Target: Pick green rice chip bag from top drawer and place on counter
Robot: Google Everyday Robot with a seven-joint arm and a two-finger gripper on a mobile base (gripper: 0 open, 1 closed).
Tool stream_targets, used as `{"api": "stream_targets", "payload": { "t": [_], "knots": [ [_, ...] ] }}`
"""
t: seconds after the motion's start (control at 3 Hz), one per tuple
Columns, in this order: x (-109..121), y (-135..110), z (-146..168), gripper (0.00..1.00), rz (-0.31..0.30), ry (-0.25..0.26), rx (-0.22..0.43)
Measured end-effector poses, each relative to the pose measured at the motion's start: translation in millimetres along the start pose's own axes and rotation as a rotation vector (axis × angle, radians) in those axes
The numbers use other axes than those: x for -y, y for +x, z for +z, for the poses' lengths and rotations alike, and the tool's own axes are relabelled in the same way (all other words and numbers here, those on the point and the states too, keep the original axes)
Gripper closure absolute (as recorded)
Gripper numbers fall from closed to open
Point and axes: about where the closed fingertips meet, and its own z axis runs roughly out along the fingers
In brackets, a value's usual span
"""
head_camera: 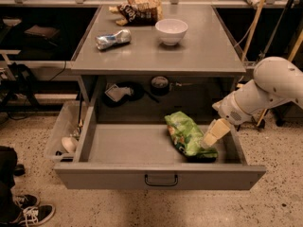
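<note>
green rice chip bag (185,134) | top drawer (124,146) | hand (210,137) at right edge

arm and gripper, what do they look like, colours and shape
The arm is glossy white with smooth rounded segments. The gripper, over the right side of the top drawer beside the green rice chip bag, is pale cream and blocky. No cables or markings show.

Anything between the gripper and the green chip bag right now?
Nothing. In the camera view the gripper hangs over the top drawer, overlapping the image-right edge of the green rice chip bag; no object shows between them.
</note>
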Motion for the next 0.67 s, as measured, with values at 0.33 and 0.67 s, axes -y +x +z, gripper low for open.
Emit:
{"api": "stream_targets", "payload": {
  "t": [0.33,0.67],
  "knots": [
    [-7.6,-10.9,23.2,0.00,-0.022,0.004,0.079],
    [-19.3,-52.3,82.7,0.00,-0.081,-0.009,0.266]
  ]
}}
